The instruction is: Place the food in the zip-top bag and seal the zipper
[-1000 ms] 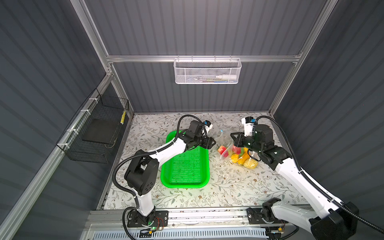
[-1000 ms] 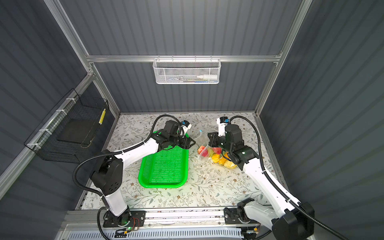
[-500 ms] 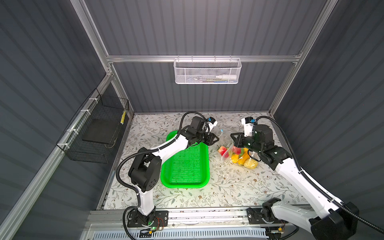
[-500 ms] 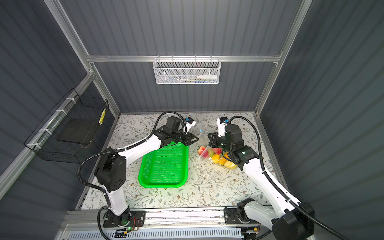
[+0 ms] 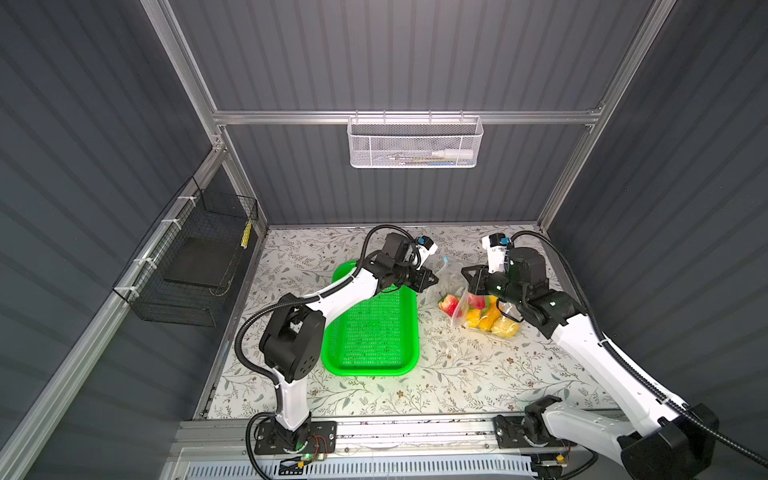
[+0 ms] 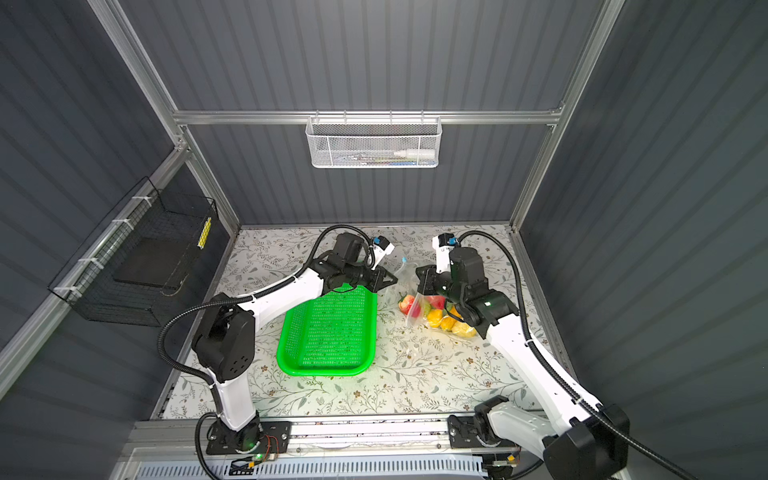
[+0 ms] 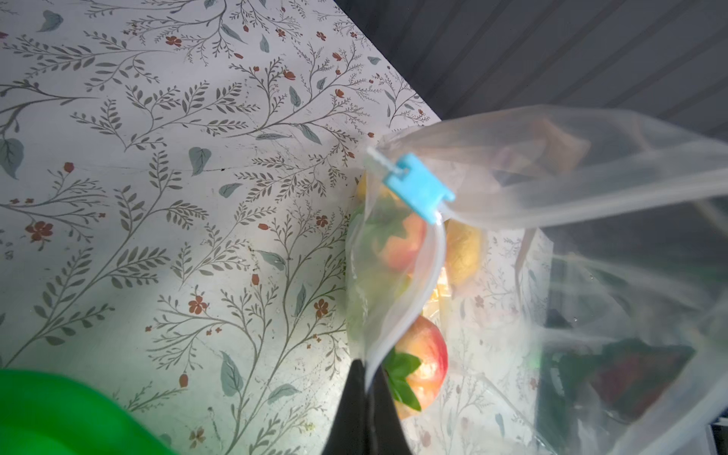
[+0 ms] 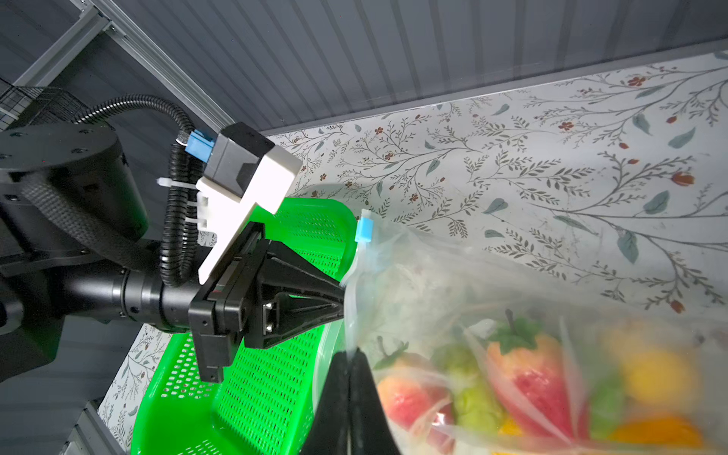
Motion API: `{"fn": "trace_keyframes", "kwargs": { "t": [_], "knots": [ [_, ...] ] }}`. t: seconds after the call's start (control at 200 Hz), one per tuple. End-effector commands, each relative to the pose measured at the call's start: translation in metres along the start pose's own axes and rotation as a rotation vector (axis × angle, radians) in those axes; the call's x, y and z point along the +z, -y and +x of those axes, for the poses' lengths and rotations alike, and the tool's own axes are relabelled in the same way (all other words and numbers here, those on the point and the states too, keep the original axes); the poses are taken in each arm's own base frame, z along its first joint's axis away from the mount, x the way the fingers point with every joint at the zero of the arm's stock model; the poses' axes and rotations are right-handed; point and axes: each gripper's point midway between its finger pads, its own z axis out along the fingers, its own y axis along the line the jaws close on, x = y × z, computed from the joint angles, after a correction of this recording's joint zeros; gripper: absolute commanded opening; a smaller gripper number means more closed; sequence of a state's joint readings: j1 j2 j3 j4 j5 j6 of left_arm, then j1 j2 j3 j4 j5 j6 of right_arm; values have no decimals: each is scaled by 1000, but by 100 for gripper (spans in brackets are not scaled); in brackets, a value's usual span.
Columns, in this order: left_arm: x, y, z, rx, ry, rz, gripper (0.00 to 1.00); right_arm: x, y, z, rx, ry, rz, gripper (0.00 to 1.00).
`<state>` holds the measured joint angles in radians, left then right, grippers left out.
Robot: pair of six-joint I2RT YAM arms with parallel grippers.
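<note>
- The left tool (image 5: 434, 279) is no longer hanging over the green basket (image 5: 370, 332) with its jaws wide, as it was a second ago. It is now pinching shut on the near lip of the zip-top bag (image 8: 433, 283), and its wrist view shows the clear strip running straight into its closed tips.
- The right tool (image 5: 467, 277) is staying clamped on the opposite lip, unchanged through that second. The bag is therefore hanging between the two tools with its mouth gaping.
- The food (image 5: 486, 316) is lying in the bag's belly, below and behind the right tool, with that end resting on the desk (image 5: 457, 374). One red fruit (image 7: 423, 354) is sitting near the mouth, just past the left tool's tips. No fruit is showing in the basket behind the left tool.
- The zipper (image 7: 429, 252) is standing unsealed. Its light-blue slider (image 7: 417, 189) is sitting at the end of the strip beyond the left tool's pinch, and neither tool is touching it.
- Filling looks finished and the work is turning to sealing. With both lips held, the next move is probably the right tool letting go to grip afresh. One tool will then have to let go to take the slider, and the thin film could slip as it does.
</note>
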<state>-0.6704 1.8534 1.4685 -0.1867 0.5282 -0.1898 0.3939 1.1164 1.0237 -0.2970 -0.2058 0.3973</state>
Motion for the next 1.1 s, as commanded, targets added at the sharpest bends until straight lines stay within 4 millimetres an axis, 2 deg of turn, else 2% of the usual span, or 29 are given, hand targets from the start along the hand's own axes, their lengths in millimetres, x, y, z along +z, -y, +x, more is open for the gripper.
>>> {"fn": "trace_keyframes", "kwargs": {
  "t": [0.0,0.13,0.14,0.155,0.285,0.415,0.615,0.715,0.855,0.96,0.986,1.096],
  "knots": [
    [-43,39,-44,-15,147,51,0,-14,-23,-20,-78,24,-70,0],
    [-74,63,-76,-72,287,96,0,-24,-40,-27,-119,25,-140,0],
    [-71,60,-68,-89,277,95,0,-24,-41,-28,-122,26,-140,0],
    [-73,62,-68,-101,285,103,0,-26,-47,-26,-125,16,-175,0],
    [-88,80,-87,-151,373,168,0,-32,-64,-24,-136,-2,-260,0],
    [-88,88,-93,-175,397,164,0,-34,-75,-18,-153,-21,-303,0],
    [-80,75,-92,-239,422,122,0,-25,-79,-4,-171,-56,-291,4],
    [-77,71,-90,-261,424,114,0,-22,-74,-4,-183,-46,-241,17],
    [-77,68,-91,-277,434,105,0,-17,-61,-9,-223,-4,-118,45],
    [-78,66,-93,-286,448,99,0,-20,-62,-15,-251,24,-78,50],
    [-78,65,-94,-289,452,98,0,-11,-57,-6,-254,-20,-52,50],
    [-77,63,-95,-304,458,91,0,-5,-58,-2,-305,-44,8,51]
  ]
}}
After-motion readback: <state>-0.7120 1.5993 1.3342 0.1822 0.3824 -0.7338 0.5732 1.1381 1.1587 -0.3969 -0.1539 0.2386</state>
